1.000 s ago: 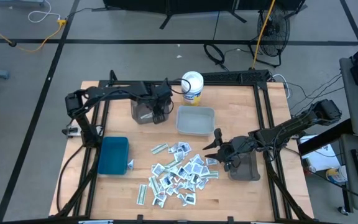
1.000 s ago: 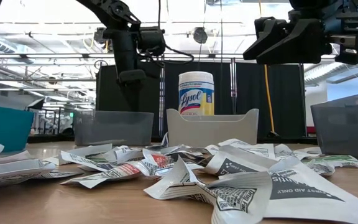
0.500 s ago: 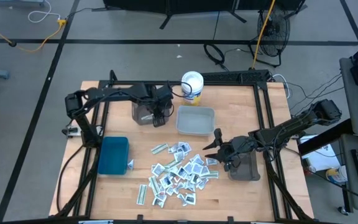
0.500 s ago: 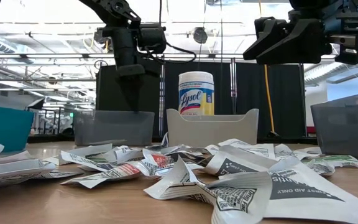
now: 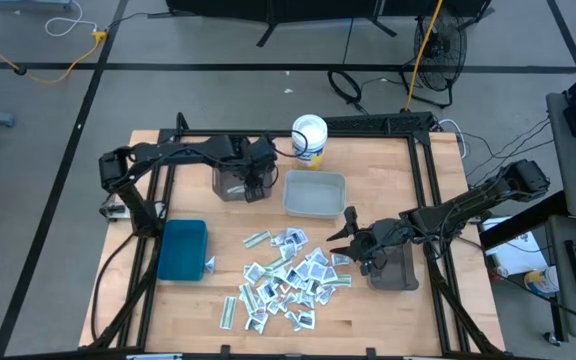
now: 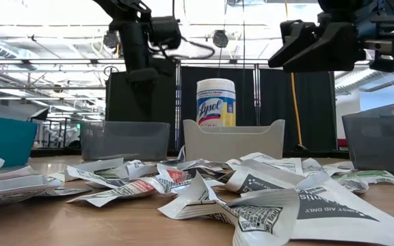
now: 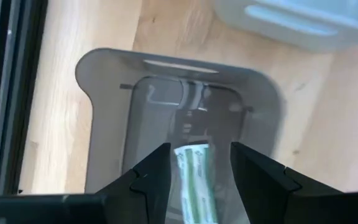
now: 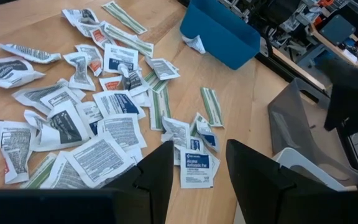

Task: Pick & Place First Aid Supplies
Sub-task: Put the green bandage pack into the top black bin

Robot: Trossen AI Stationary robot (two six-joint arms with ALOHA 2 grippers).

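Left gripper (image 7: 199, 171) parted over smoky translucent bin (image 7: 104, 124) — green-striped packet (image 7: 194, 177) lengthwise in it below fingers, not gripped; right gripper (image 8: 199, 163) apart, empty — scattered white first-aid packets (image 5: 288, 275) at eight o'clock, nearer it.

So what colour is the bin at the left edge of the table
Teal blue. The bin shows best in the high view, beside the packets.
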